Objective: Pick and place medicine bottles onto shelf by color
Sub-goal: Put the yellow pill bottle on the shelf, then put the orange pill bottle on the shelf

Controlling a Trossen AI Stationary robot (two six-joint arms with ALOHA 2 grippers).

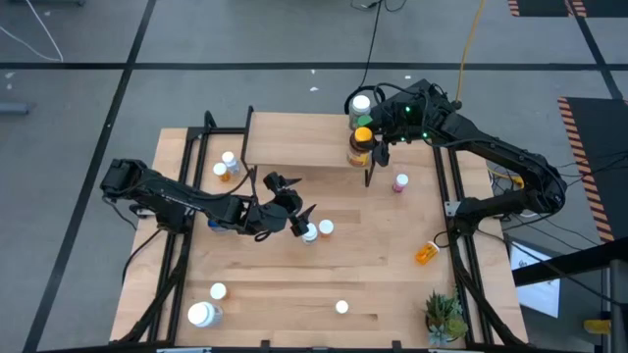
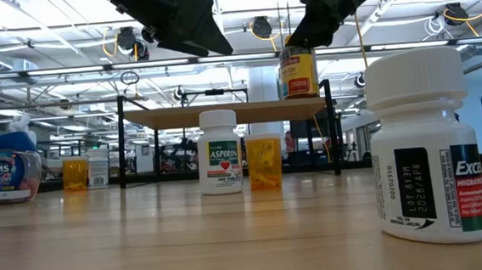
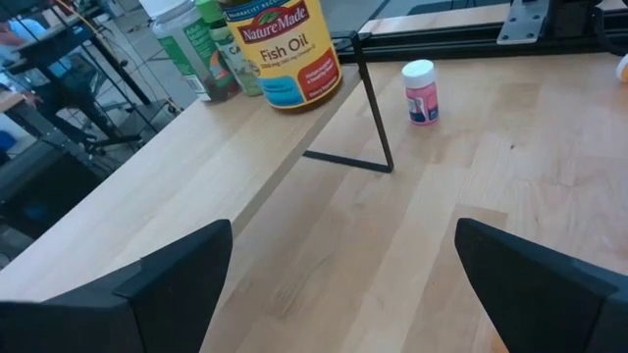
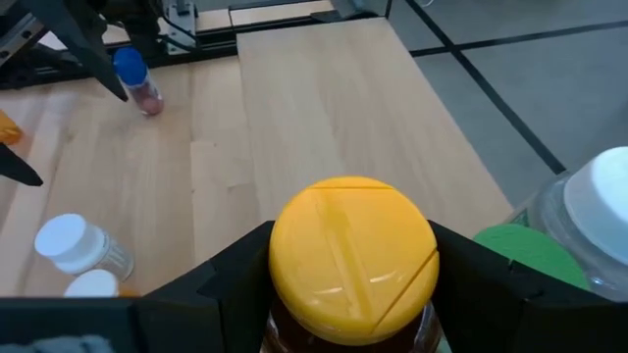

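The shelf [image 1: 294, 139] stands at the table's far middle on thin black legs. At its right end stand an amber fish-oil bottle with a yellow lid [image 4: 351, 251], a green bottle [image 1: 365, 121] and a white-capped one [image 1: 360, 103]. My right gripper [image 4: 348, 284] is over the fish-oil bottle, one finger on each side of it. My left gripper [image 1: 299, 211] hangs open above mid-table, nothing between its fingers [image 3: 177, 284]. Just nearer than it, two white-capped bottles [image 1: 310, 233] stand on the table. My right gripper has the fish-oil bottle between its two fingers, which lie against the bottle's sides just below the yellow lid [image 4: 280, 328]. The fingers come from above, slanting in from the table's right. The bottle stands upright with its base on the shelf board [image 2: 299, 95].
A pink bottle [image 1: 400, 182] stands beside the shelf's right leg, an orange one [image 1: 425, 253] lies near the right edge, and a potted plant [image 1: 444, 316] fills the near right corner. More bottles stand at the near left [image 1: 201, 314], near middle [image 1: 341, 307] and left of the shelf [image 1: 226, 167].
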